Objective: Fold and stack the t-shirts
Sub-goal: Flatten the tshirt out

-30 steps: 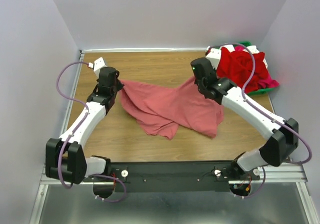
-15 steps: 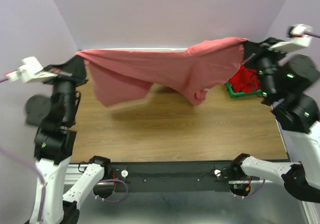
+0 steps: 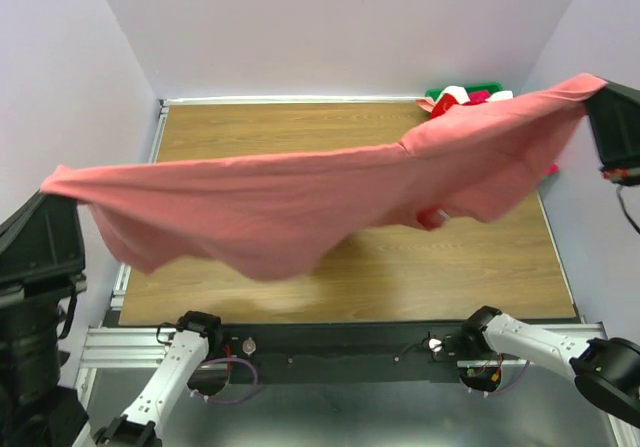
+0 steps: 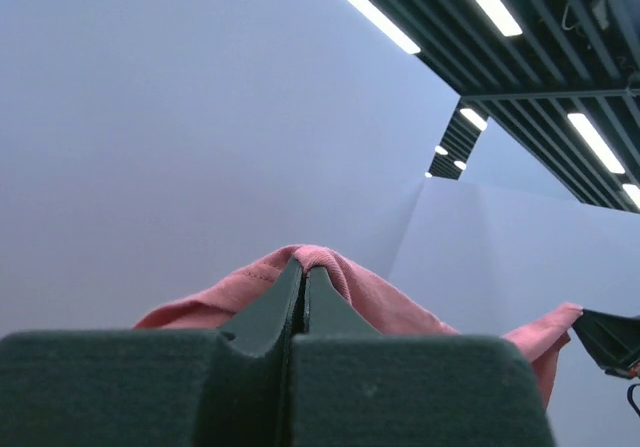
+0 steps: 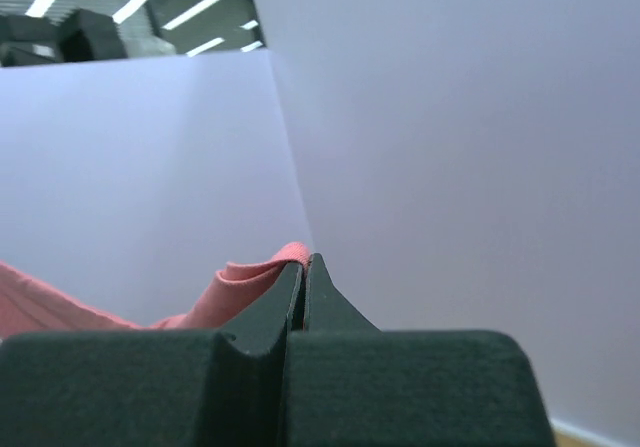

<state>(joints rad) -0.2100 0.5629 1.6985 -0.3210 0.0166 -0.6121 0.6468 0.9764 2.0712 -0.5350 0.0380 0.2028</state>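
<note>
Salmon-pink t-shirt (image 3: 300, 207) hangs spread between the two sets of jaws, well above the table (image 3: 260, 127).

Left gripper (image 4: 303, 269): jaws pinched tight on a fold of cloth that pokes just past the tips. Right gripper (image 5: 303, 265): likewise, clamped on a small bunch. Which corners are held I cannot tell; possibly the hem.

Cloth sags below the line between the jaws, deeper toward the left.

Step judged: spread, then lay flat. Lower both ends evenly with light tension so the hanging edge lands first. Steer clear of the other tees (image 3: 470, 95) in the green tray (image 3: 487, 86) under the right jaws.
</note>
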